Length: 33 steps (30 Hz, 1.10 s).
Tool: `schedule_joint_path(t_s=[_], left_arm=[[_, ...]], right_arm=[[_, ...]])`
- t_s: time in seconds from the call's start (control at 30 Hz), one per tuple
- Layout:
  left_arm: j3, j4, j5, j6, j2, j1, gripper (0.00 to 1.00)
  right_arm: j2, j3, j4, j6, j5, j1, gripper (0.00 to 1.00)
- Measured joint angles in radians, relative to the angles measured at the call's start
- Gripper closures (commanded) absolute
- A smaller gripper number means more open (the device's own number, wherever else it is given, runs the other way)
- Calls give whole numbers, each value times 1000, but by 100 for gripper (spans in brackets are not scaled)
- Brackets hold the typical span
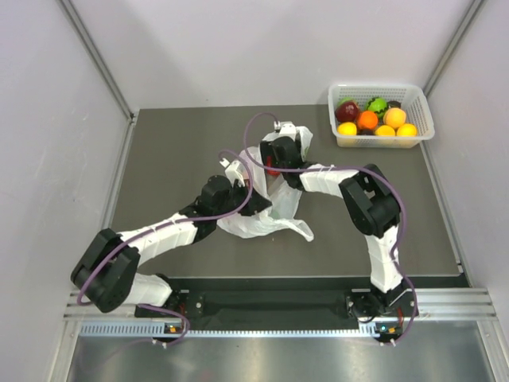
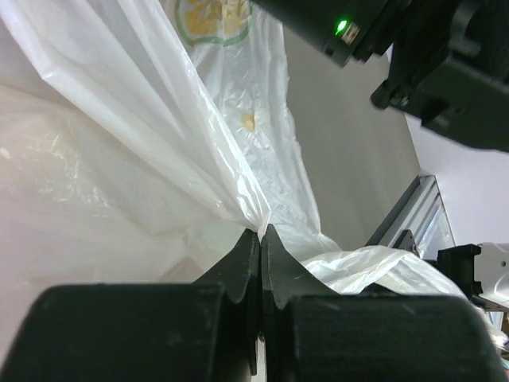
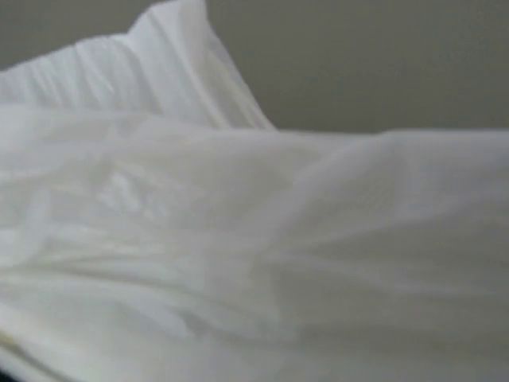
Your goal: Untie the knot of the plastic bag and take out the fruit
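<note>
From above, your bag (image 1: pixel 266 216) lies mid-surface (image 1: pixel 175 151) between both arms, with the right claw (image 1: pixel 276 165) over its top. Left wrist: your left claw (image 2: pixel 261 239) is clenched on a bag fold. Right wrist: only blurred plastic, so I cannot tell its grip. You seem to be reaching into the open bag for the red fruit; next, close the right claw on it.

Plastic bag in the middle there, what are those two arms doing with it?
The left gripper is shut on a pinch of the plastic bag. The right gripper is at the bag's far side, where what looks like a red fruit shows; whether it grips anything is unclear. A white basket at the far right corner holds assorted fruit.
</note>
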Motion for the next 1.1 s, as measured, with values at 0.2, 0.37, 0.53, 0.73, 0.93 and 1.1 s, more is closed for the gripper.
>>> schedule_joint_path(t_s=[0.2, 0.37, 0.53, 0.73, 0.93, 1.1], left_arm=[[-9, 2, 4, -1, 5, -1, 100], [-22, 3, 9, 0, 5, -5, 100], [-46, -3, 16, 0, 2, -12, 100], [-60, -40, -7, 3, -18, -15, 100], [-60, -64, -48, 19, -57, -15, 100], [-60, -90, -75, 39, -69, -15, 100]], right_arm=[[17, 40, -81, 48, -103, -40, 37], [11, 24, -66, 75, -206, -70, 69], [-92, -113, -58, 95, -349, -102, 81], [-288, -288, -101, 129, -639, -165, 85], [-422, -364, -180, 127, -946, -198, 88], [-521, -430, -248, 124, -1135, -199, 100]])
